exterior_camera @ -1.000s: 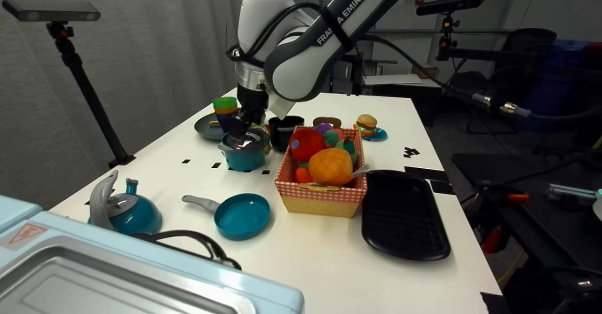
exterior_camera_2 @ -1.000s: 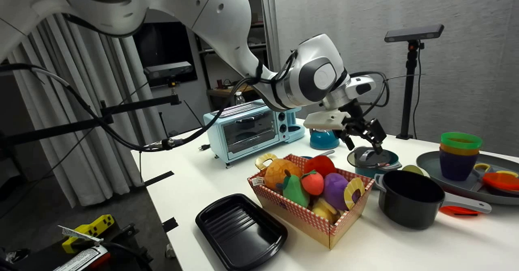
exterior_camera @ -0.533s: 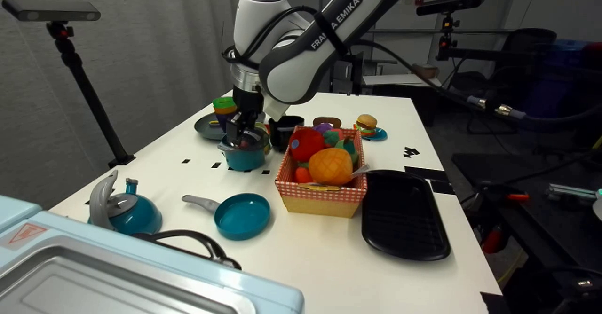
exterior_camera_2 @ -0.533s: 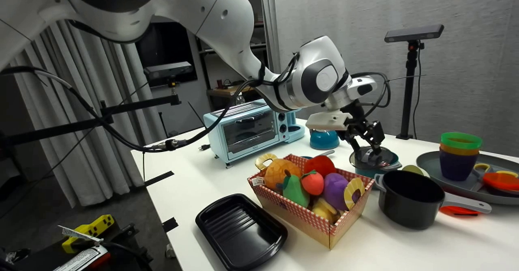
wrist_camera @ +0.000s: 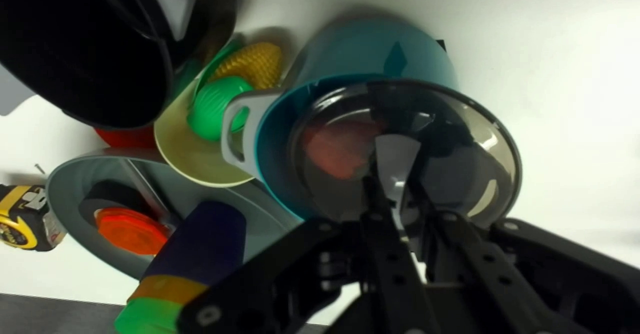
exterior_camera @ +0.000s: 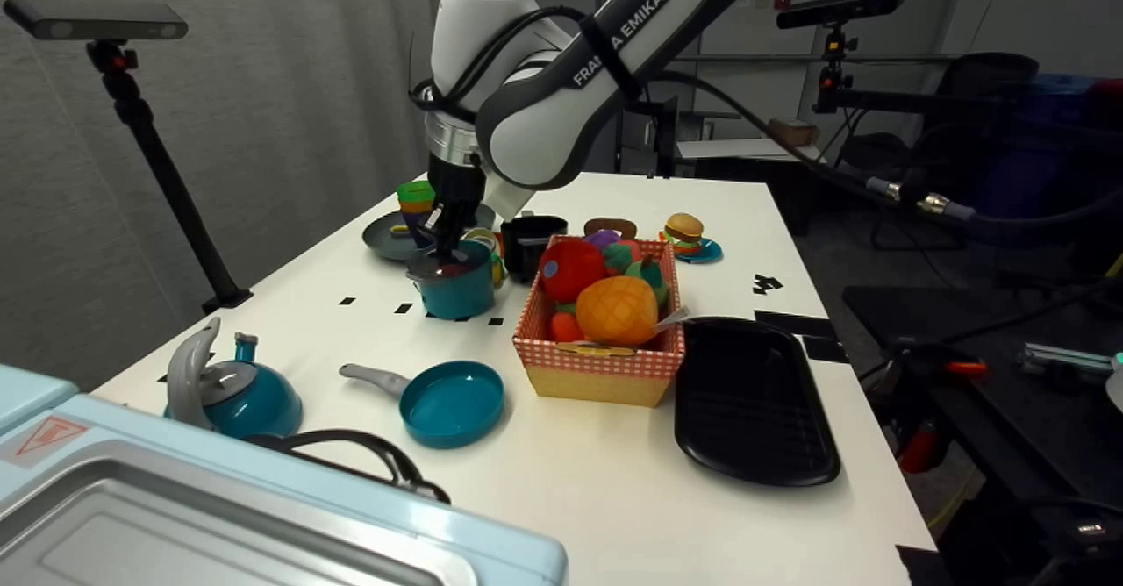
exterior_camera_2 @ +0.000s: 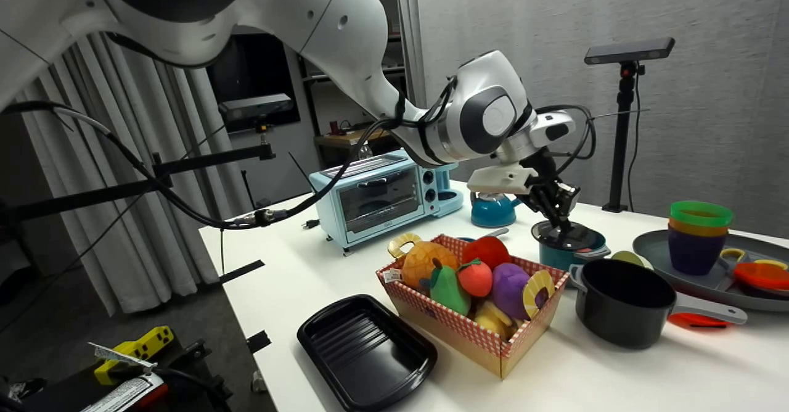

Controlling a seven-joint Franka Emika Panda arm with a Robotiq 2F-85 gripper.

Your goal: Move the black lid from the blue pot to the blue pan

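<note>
The black lid (wrist_camera: 450,174), dark and see-through, sits over the blue pot (wrist_camera: 370,49) but is shifted to one side, so part of the pot's inside shows. My gripper (wrist_camera: 391,181) is shut on the lid's upright grey handle, with a finger on each side. In both exterior views the gripper (exterior_camera_2: 561,224) points down onto the lid (exterior_camera_2: 579,237) above the pot (exterior_camera: 456,295). Something red shows through the lid. The blue pan (exterior_camera: 452,402) lies uncovered on the table, nearer that camera than the pot. The basket mostly hides the pan in an exterior view.
Beside the pot stand a black saucepan (exterior_camera_2: 625,304) and a fruit basket (exterior_camera: 597,384). A grey plate (exterior_camera: 386,239) with stacked cups (exterior_camera_2: 696,245) is behind. A teal kettle (exterior_camera: 259,397), toaster oven (exterior_camera_2: 385,199) and black tray (exterior_camera: 754,402) are also on the table.
My gripper has come down slightly and its fingers have closed on the lid's handle. The lid has stayed roughly where it was, slightly off the pot's rim.
</note>
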